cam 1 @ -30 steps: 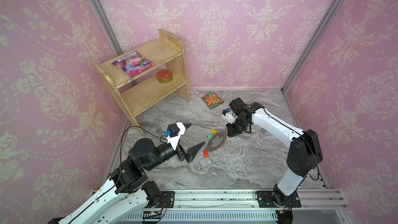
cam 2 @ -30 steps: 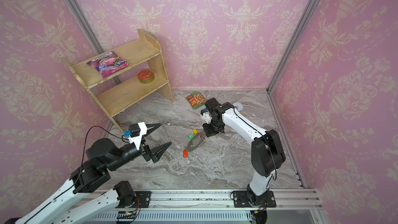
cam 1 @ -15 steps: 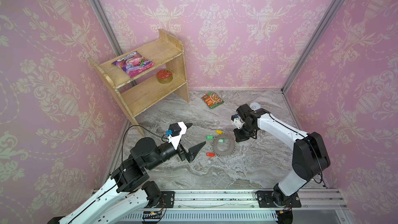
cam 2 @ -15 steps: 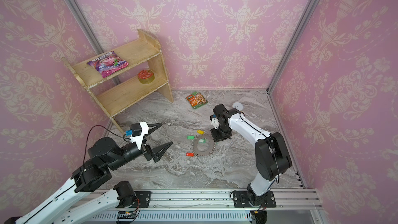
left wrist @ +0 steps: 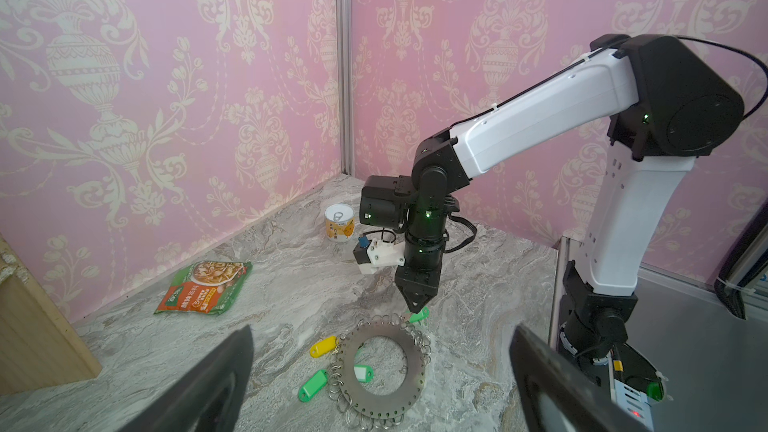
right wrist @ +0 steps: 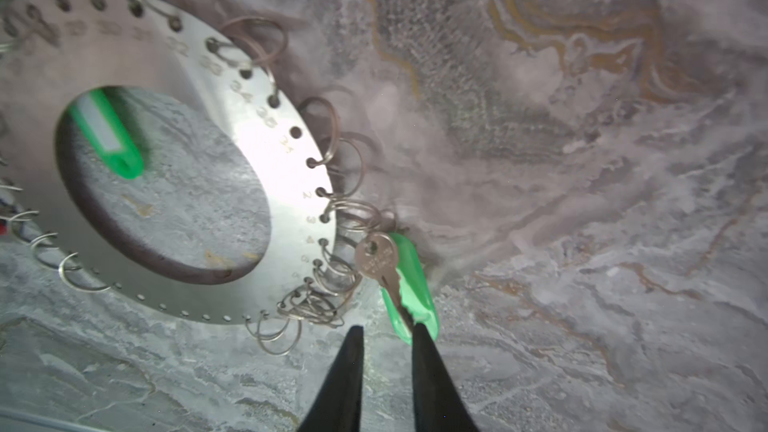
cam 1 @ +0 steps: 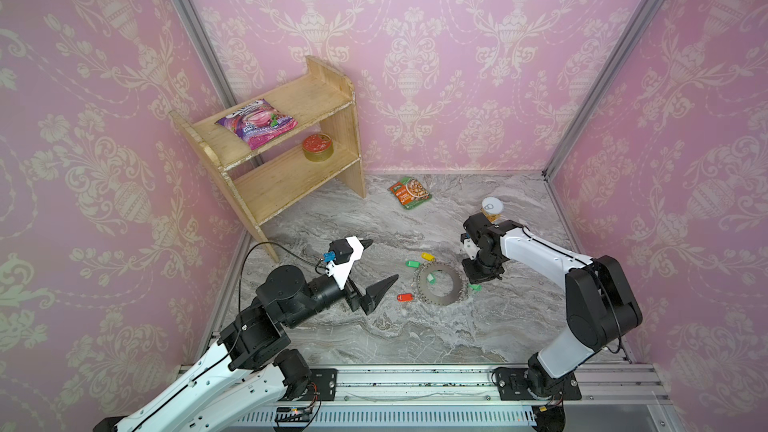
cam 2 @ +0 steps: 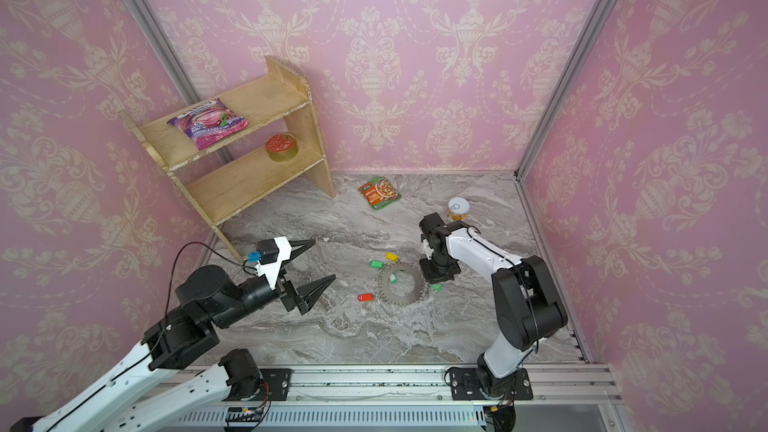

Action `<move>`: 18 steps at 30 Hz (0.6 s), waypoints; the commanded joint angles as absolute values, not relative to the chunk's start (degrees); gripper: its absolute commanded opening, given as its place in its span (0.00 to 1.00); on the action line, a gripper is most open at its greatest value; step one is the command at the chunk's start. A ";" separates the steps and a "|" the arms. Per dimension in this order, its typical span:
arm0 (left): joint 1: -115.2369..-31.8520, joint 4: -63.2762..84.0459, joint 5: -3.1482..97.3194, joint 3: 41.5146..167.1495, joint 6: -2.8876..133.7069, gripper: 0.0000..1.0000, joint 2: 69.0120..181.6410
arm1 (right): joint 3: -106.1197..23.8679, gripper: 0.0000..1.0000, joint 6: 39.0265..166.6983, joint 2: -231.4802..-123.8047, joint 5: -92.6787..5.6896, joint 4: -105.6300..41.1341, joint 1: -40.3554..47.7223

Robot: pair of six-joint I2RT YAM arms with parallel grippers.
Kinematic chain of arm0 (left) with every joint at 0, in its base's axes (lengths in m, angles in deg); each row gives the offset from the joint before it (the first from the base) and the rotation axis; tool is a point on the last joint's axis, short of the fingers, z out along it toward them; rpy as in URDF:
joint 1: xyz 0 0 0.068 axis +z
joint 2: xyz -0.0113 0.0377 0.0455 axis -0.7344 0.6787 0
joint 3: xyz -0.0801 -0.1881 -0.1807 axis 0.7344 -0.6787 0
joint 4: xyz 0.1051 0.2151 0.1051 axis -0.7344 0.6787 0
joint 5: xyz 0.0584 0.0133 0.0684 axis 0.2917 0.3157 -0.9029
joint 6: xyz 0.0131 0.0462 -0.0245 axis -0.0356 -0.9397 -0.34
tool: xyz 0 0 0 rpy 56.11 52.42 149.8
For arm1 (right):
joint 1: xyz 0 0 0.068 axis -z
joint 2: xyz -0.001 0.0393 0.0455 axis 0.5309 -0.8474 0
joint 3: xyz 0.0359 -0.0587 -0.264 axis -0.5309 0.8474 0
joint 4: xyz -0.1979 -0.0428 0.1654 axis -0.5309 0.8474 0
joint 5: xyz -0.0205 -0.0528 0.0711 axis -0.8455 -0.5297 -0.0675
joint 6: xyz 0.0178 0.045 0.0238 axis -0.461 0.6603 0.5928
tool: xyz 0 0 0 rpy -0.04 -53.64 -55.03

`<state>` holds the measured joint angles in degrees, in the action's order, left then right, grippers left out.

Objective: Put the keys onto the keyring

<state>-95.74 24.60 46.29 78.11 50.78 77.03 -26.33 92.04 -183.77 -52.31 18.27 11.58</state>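
On the marble table [cam 1: 374, 334] the keyring [cam 1: 439, 284] lies flat near the middle. The left gripper [cam 1: 384, 259] hovers wide open, well apart on the ring's left side. The right gripper [right wrist: 388, 328] is much nearer. It points down just beside the ring's right edge, jaws a little parted, gripping nothing. The green key [right wrist: 411, 280] lies just at one fingertip [right wrist: 422, 340], and its long axis runs from there toward the wire loops [right wrist: 349, 209].

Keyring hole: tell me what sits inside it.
A green key lies on bare marble inside the keyring hole; its end at the rim may run under the plate, unseen.
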 commanded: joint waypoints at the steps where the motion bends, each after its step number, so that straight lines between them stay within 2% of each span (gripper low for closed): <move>1: -95.35 24.67 44.34 77.60 49.90 0.98 76.93 | -24.92 0.30 92.70 -180.56 -56.80 18.23 12.67; 8: -95.33 23.92 35.67 76.74 48.91 0.99 79.66 | -23.44 0.40 93.32 -173.25 -55.81 15.42 15.07; 13: -95.16 23.49 26.62 76.48 46.39 0.99 84.90 | -20.90 0.55 93.56 -168.11 -56.40 10.40 16.18; 18: -92.81 16.56 16.44 72.09 44.30 0.99 88.52 | -18.18 0.72 92.65 -162.26 -58.03 4.61 17.58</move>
<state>-94.41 21.26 25.42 74.72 47.02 87.67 -19.58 92.80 -164.93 -56.03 9.05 16.73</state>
